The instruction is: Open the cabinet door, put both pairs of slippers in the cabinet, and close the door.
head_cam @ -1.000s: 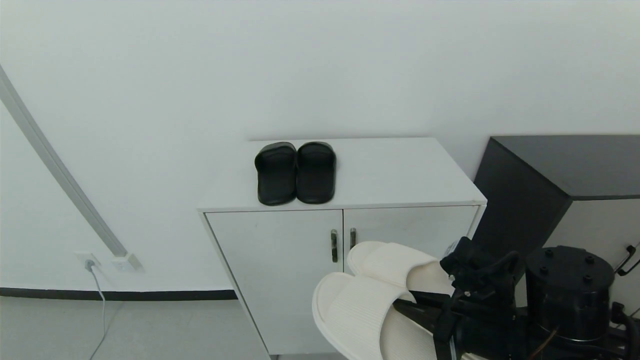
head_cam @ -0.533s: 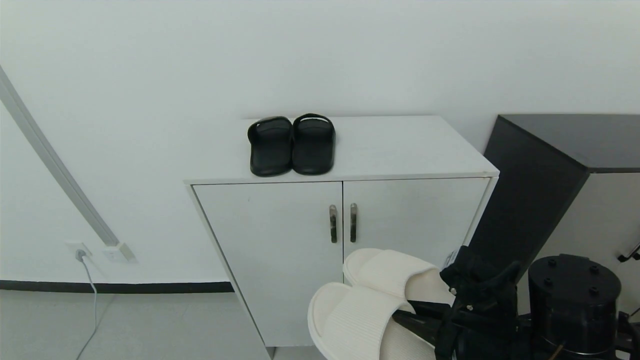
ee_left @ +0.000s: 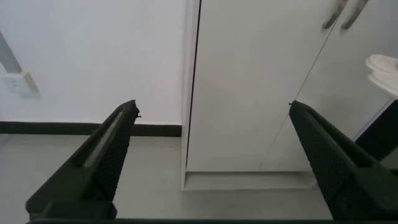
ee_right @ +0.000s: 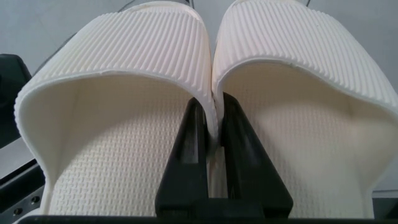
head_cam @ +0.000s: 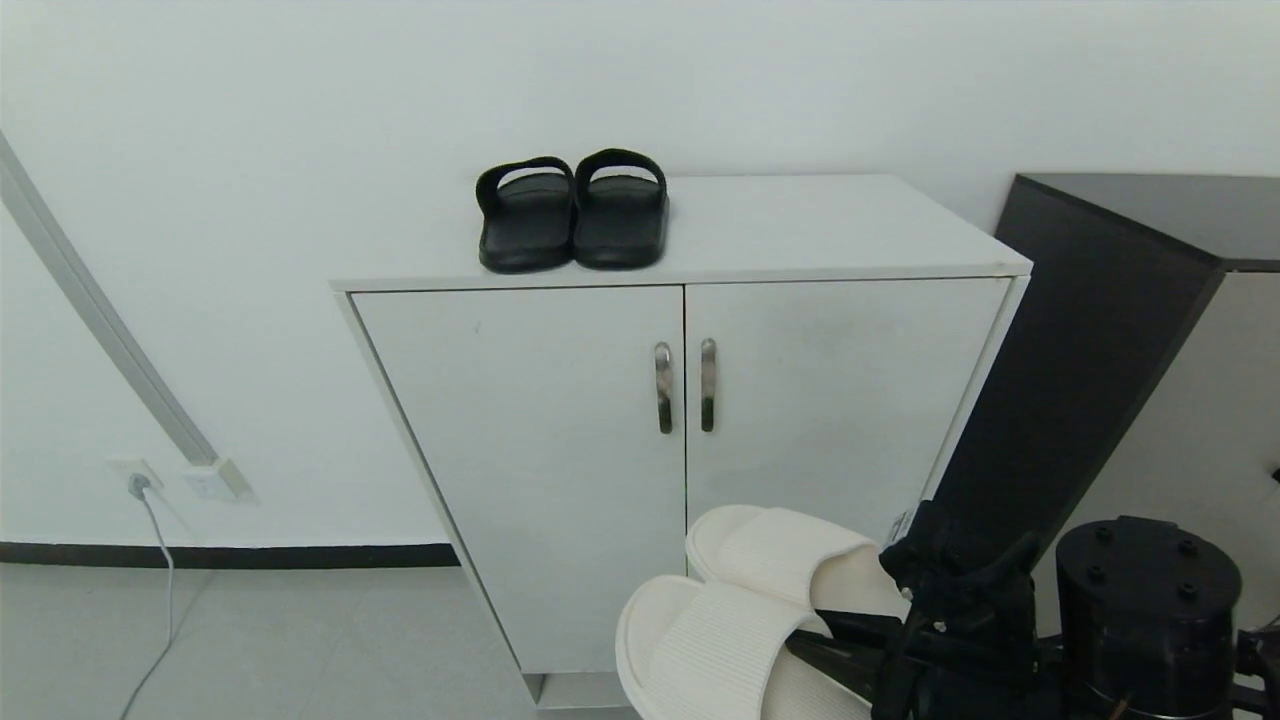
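Observation:
A white cabinet [head_cam: 560, 460] stands against the wall with both doors shut and two metal handles [head_cam: 684, 386] at the middle. A pair of black slippers [head_cam: 572, 210] sits on its top, left of centre. My right gripper [ee_right: 210, 134] is shut on the touching inner edges of a pair of white slippers [head_cam: 745, 615], held low in front of the right door [head_cam: 830, 400]. The same white slippers [ee_right: 155, 93] spread to either side of its fingers in the right wrist view. My left gripper [ee_left: 211, 134] is held open well above the floor, facing the cabinet's lower left corner [ee_left: 189, 177].
A black-sided unit [head_cam: 1090, 340] stands right of the cabinet. A wall socket with a cable [head_cam: 140, 490] and a slanted grey conduit [head_cam: 90, 310] are on the wall to the left. Grey floor lies in front of the cabinet.
The head camera has dropped, so the cabinet and black slippers sit higher in the picture. The white slippers stay in the right gripper at about the same place.

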{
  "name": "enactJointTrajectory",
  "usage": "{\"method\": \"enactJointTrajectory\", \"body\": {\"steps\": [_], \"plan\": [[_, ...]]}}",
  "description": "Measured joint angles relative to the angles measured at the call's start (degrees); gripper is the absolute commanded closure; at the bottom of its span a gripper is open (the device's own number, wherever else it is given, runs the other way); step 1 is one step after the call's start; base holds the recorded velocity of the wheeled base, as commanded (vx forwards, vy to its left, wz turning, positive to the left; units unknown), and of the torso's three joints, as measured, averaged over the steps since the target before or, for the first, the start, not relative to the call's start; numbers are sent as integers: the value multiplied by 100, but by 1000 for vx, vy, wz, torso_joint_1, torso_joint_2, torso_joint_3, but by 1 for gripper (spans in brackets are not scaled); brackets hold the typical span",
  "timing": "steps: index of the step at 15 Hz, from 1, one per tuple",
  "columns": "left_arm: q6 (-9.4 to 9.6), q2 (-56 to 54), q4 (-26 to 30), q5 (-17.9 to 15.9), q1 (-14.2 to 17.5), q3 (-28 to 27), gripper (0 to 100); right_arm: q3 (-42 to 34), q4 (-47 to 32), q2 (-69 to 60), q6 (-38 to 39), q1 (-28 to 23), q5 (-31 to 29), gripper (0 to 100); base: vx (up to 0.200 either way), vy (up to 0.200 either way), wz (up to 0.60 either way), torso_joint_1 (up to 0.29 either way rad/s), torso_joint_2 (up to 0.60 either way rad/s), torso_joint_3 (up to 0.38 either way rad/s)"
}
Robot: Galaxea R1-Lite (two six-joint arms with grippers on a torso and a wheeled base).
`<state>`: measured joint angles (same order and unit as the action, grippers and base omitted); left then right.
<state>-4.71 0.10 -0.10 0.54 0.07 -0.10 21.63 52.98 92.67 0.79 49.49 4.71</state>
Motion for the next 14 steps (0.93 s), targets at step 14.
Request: {"method": "enactJointTrajectory", "body": {"steps": [14], "plan": [[22, 0, 5, -21, -5, 0, 0, -44, 0, 5, -17, 9, -2, 100, 0, 0, 0, -50, 338, 287]]}}
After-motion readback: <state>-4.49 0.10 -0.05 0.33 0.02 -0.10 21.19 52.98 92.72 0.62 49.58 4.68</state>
